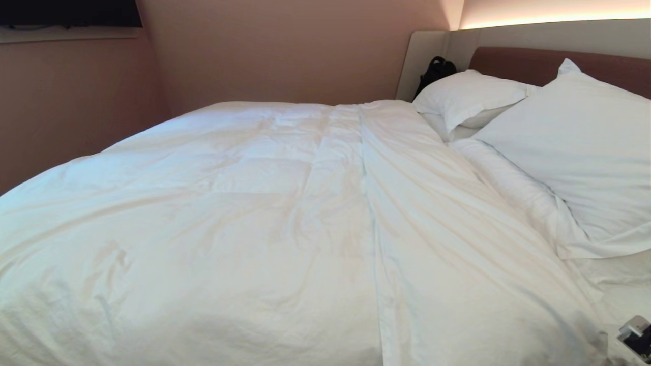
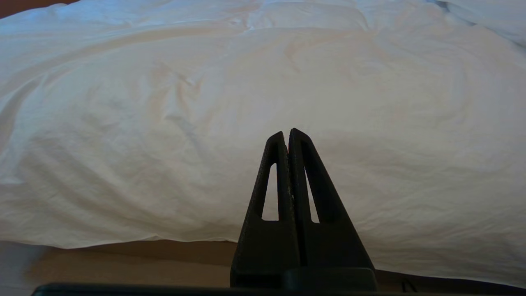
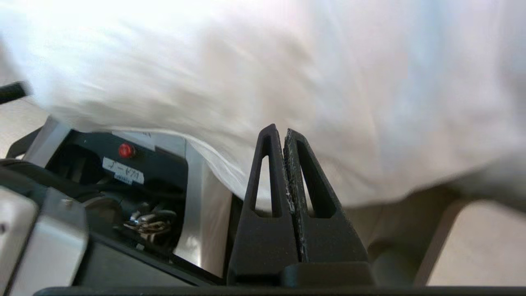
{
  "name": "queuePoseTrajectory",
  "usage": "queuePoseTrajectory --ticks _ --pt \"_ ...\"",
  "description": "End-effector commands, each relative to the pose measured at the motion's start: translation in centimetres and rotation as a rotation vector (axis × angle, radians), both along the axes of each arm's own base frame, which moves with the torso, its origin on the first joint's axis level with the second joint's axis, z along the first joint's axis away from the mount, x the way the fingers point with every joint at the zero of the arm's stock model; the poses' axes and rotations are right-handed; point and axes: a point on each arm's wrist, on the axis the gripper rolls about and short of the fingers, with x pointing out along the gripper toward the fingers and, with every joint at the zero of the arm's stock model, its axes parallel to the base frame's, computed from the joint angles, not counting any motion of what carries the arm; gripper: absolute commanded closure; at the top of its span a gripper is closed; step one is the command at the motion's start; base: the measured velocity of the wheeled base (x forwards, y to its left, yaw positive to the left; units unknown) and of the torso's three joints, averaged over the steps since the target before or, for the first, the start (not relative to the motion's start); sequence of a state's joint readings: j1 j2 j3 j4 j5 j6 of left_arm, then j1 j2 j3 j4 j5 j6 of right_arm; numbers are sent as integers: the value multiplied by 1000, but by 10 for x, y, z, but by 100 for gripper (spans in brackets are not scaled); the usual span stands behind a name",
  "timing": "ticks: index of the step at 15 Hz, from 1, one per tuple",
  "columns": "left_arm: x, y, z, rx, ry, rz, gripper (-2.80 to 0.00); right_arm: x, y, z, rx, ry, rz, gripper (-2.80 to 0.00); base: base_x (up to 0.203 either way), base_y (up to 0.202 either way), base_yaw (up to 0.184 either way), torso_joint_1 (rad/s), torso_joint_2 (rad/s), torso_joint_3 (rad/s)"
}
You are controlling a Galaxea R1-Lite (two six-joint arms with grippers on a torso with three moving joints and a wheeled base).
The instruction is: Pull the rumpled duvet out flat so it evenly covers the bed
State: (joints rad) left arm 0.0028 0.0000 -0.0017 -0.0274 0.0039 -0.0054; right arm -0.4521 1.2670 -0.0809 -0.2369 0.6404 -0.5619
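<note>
The puffy quilted cotton duvet (image 1: 285,213) is plain white, faintly creased, with no print. The two rectangular pillows (image 1: 574,147) are white as well. The headboard panel (image 1: 513,63) is brown within a beige padded surround (image 1: 427,56); a black bag (image 1: 435,71) sits against it. The wall (image 1: 274,51) is dusty pink. Both slotted plastic end effectors, left (image 2: 287,133) and right (image 3: 279,131), are matte black. A small red button (image 3: 126,150) shows on the robot's silver-and-black base (image 3: 123,197).

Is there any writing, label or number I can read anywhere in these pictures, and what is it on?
Nothing can be read for certain.
White sticker on the robot's dark body, below a red button: handwritten marks, too small and blurred to read.
Duvet, pillows, headboard: no text.
</note>
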Motion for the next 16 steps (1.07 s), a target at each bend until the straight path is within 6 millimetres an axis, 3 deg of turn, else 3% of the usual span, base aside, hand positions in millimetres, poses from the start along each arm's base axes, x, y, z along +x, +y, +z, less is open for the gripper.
queuePoseTrajectory --ticks 1,4,8,13,16 --pt "0 0 0 -1 0 1 0 -18 12 26 66 44 21 0 0 0 0 0 0 0" --pt "0 0 0 -1 0 1 0 -3 7 82 142 -47 -83 0 0 0 0 0 0 0" --pt "0 0 0 -1 0 1 0 9 3 145 442 -82 -321 0 0 0 0 0 0 0" --pt "0 0 0 -1 0 1 0 -6 19 160 497 -99 -265 0 0 0 0 0 0 0" --pt "0 0 0 -1 0 1 0 -30 30 166 492 -138 -193 0 0 0 0 0 0 0"
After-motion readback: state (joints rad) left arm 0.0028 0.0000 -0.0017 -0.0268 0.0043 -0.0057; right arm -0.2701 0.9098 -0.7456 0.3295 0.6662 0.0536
